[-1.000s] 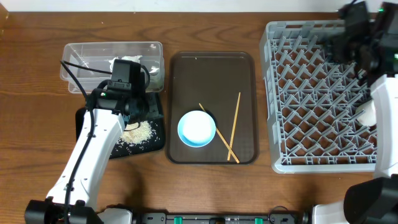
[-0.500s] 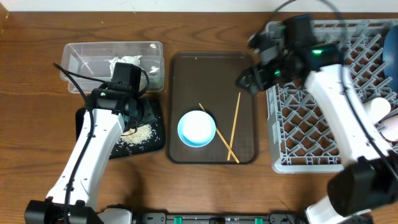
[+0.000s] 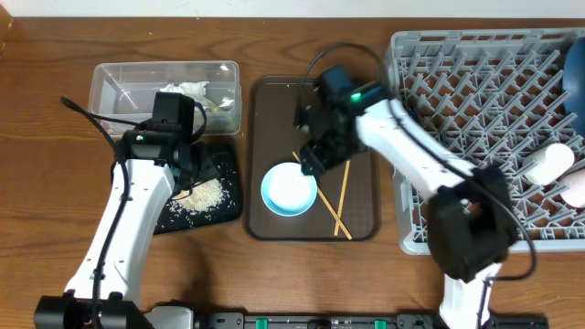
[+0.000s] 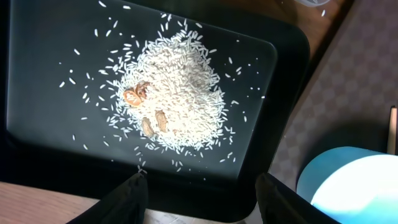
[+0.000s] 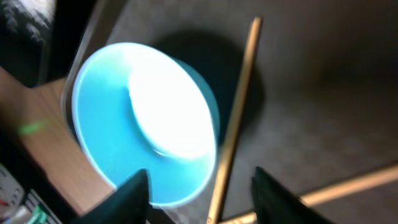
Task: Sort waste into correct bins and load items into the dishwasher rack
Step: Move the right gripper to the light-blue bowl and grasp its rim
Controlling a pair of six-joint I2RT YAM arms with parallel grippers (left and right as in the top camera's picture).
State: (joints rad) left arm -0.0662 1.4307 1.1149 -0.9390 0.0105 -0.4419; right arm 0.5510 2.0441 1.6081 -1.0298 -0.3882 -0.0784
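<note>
The rice heap (image 3: pixel 207 194) lies on the black tray (image 3: pixel 225 163); in the left wrist view the rice (image 4: pixel 174 93) holds a few brown bits. My left gripper (image 3: pixel 190 170) hovers over it, open and empty (image 4: pixel 205 200). The white tissue (image 3: pixel 187 91) lies in the clear container (image 3: pixel 128 82). My right gripper (image 3: pixel 313 157) is open and empty (image 5: pixel 202 199), just above the light-blue bowl (image 3: pixel 289 189) (image 5: pixel 149 118) and two crossed chopsticks (image 3: pixel 345 183) (image 5: pixel 237 118). The grey rack (image 3: pixel 475 137) holds a pale cup (image 3: pixel 548 164) and a pink cup (image 3: pixel 578 187).
The bowl and chopsticks lie on a brown serving tray (image 3: pixel 274 100) between the black tray and the rack. The bowl also shows at the lower right of the left wrist view (image 4: pixel 354 186). A dark plate edge (image 3: pixel 579 82) stands at the rack's far right.
My right arm has swung from the rack's far right corner leftward and down over the brown tray, above the bowl and chopsticks. My left arm has shifted slightly left.
</note>
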